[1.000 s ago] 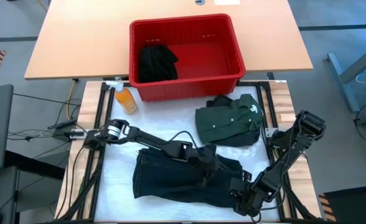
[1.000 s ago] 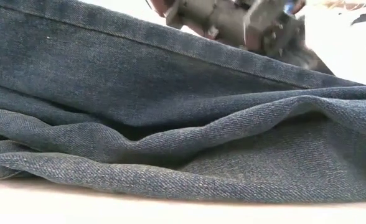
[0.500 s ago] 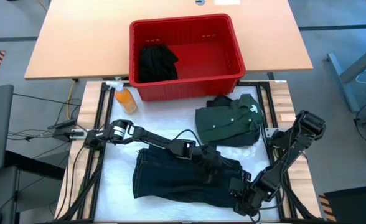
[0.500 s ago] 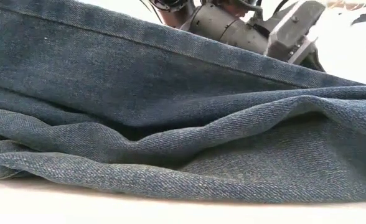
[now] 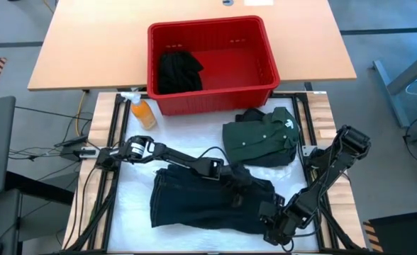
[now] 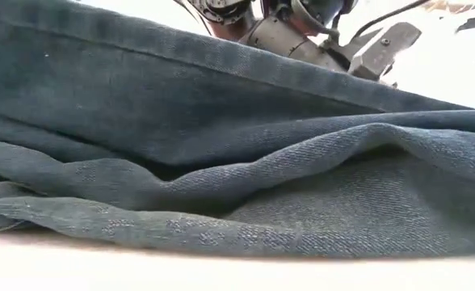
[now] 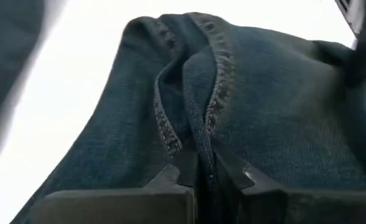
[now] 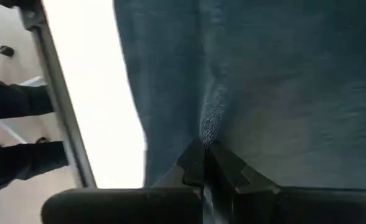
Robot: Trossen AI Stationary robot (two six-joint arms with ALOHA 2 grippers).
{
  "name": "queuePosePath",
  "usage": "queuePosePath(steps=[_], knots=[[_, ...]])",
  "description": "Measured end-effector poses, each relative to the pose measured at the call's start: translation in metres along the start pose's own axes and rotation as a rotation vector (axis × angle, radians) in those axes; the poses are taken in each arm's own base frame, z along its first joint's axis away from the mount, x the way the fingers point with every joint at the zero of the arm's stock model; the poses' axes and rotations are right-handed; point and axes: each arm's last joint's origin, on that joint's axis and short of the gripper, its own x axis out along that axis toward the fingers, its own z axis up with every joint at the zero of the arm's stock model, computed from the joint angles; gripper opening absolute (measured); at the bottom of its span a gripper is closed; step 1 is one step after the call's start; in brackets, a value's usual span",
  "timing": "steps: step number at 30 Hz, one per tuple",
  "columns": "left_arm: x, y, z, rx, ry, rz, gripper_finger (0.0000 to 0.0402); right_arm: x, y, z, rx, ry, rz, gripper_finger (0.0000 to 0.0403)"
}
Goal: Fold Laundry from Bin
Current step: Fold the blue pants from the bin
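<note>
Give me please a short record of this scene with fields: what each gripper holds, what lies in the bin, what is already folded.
left gripper: shut on the jeans, pinching a stitched seam fold
right gripper: shut on the jeans at their edge
bin: red, holds one black garment
green shirt: folded, lying between bin and jeans
spray bottle: orange, beside the bin
</note>
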Motion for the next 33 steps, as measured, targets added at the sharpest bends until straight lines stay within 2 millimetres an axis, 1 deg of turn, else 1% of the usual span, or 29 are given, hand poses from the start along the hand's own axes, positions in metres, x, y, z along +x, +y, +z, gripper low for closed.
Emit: queuePosePath(steps=[6, 11, 16, 22, 24, 27, 30, 33], knots=[[-0.003, 0.029, 0.007, -0.089, -0.016, 0.044, 0.0003, -0.013, 0.017, 0.000, -0.011, 0.002, 0.057, 0.0025], [-0.005, 0.041, 0.009, -0.107, -0.015, 0.005, 0.0002, -0.026, 0.020, -0.003, 0.004, 0.035, -0.008, 0.0025], [-0.006, 0.044, 0.008, -0.104, 0.013, -0.024, 0.0001, -0.035, 0.020, -0.015, 0.027, 0.092, -0.065, 0.0031], [-0.007, 0.044, 0.005, -0.080, 0.061, -0.048, 0.0000, -0.039, 0.023, -0.027, 0.041, 0.104, -0.055, 0.0047], [-0.009, 0.043, 0.006, -0.071, 0.071, -0.051, 0.0000, -0.038, 0.024, -0.026, 0.064, 0.100, -0.052, 0.0052], [-0.014, 0.042, 0.009, -0.045, 0.072, -0.057, 0.0000, -0.039, 0.026, -0.018, 0.089, 0.091, -0.026, 0.0060], [-0.017, 0.043, 0.010, -0.035, 0.078, -0.049, 0.0000, -0.045, 0.033, -0.005, 0.074, 0.082, 0.015, 0.0076], [-0.018, 0.044, 0.010, -0.039, 0.092, -0.046, 0.0000, -0.053, 0.040, 0.004, 0.082, 0.068, 0.050, 0.0100]])
